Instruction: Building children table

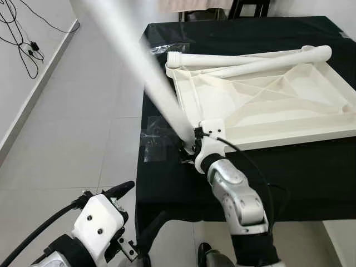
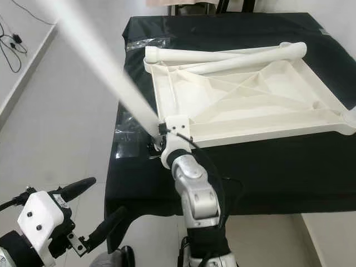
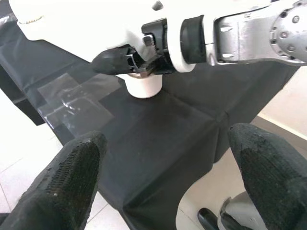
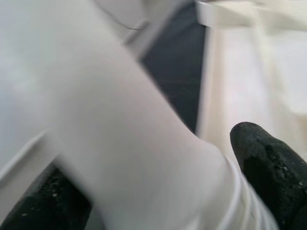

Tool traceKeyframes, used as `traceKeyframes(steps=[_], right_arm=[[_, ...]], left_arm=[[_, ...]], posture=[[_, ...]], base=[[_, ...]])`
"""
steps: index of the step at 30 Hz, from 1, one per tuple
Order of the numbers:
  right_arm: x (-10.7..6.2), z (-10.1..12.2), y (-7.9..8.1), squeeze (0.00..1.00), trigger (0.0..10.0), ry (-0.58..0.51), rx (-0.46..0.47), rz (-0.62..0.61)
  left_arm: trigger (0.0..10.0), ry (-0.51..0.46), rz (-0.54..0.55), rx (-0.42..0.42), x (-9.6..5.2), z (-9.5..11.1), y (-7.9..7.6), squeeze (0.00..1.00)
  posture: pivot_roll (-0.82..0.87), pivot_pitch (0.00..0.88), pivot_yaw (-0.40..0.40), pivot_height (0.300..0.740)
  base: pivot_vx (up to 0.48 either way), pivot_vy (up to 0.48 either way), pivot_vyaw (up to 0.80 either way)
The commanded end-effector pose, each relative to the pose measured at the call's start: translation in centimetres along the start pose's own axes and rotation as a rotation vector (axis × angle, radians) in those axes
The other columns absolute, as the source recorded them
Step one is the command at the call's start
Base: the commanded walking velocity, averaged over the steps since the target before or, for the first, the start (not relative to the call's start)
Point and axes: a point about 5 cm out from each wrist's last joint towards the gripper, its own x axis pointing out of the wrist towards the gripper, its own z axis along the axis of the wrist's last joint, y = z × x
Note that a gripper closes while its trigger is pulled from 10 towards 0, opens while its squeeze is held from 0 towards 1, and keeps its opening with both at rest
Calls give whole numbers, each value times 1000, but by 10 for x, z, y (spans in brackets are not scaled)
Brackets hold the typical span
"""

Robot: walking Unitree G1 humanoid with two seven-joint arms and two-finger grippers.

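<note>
The leg (image 1: 139, 67) slants up from the tabletop's (image 1: 267, 105) near-left corner toward the camera, its lower end at the corner's edge, over the black cloth (image 1: 167, 183). The right gripper (image 1: 192, 146) is open round its base. This looks like fitting the first leg; next it must be stood upright over the corner socket. Two more legs (image 1: 245, 58) lie across the tabletop. The left gripper (image 1: 130, 214) hangs spread wide, empty.

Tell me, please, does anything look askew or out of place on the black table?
The white table leg between the right gripper's open fingers leans steeply at the upturned tabletop's near corner, not upright. Two more legs lie loose across the far rim. Nothing looks damaged.
</note>
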Motion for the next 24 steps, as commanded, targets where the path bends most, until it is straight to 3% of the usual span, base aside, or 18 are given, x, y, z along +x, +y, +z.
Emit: traceKeyframes(steps=[1,2,4,6,8,15,21,22,23,24], right_arm=[[13,29,20,0,10000,-106,4,158],[23,35,2,0,0,-83,-142,186],[23,35,2,0,0,-83,-142,186],[29,43,-12,0,0,-73,-205,163],[33,54,-18,0,0,-93,-208,139],[36,56,-21,0,0,-83,-207,115],[32,49,-11,0,0,-120,-154,142],[30,47,-11,0,1412,-130,-121,150],[26,43,-10,0,10000,-137,-97,156],[26,43,-10,0,10000,-137,-97,156]], left_arm=[[10000,24,-2,-15,0,-4,-2,0],[10000,22,-1,-15,0,-4,-2,0],[10000,22,-1,-15,0,-4,-2,0],[10000,21,0,-15,1,-4,-3,0],[10000,19,4,-14,1,-4,-3,0],[10000,19,12,-11,2,-4,-3,0],[10000,10,36,-24,4,-6,2,0],[10000,6,46,-31,5,-6,3,0],[10000,2,59,-39,6,-7,6,0],[10000,2,59,-39,6,-7,6,0]], posture=[[73,244,9,740],[74,245,3,740],[74,245,3,740],[76,242,-5,740],[73,239,-12,740],[82,235,-15,740],[83,214,-11,740],[83,211,-10,740],[77,200,-9,740],[77,200,-9,740]], base=[[0,0,0],[0,0,0],[0,0,0],[0,0,0],[0,0,0],[0,0,0],[0,0,0],[0,0,0],[0,0,0],[0,0,0]])
